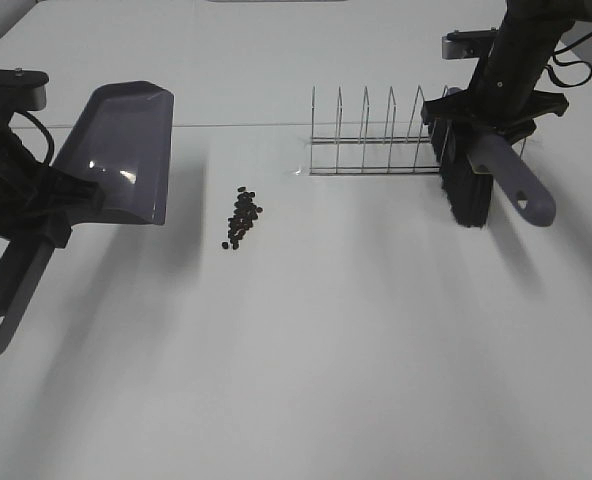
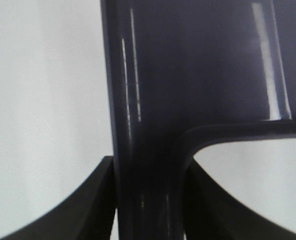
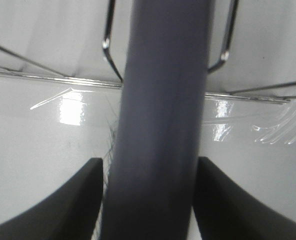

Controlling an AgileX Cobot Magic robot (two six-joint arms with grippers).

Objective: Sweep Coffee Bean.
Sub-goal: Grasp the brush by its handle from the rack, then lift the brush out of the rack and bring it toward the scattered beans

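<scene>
coffee bean cluster sits loose on white table, a bit left of ctr. dustpan at its 9 o'clock, near but not touching, handle pointing to 7. left gripper jaws clamped tight on that handle. wire rack at beans' 2 o'clock. brush at 3 o'clock, well apart, bristles down by rack's end. right gripper closed round brush handle.

Open table room btwn dustpan & brush; obstacles: coffee bean pile, wire rack at back
</scene>
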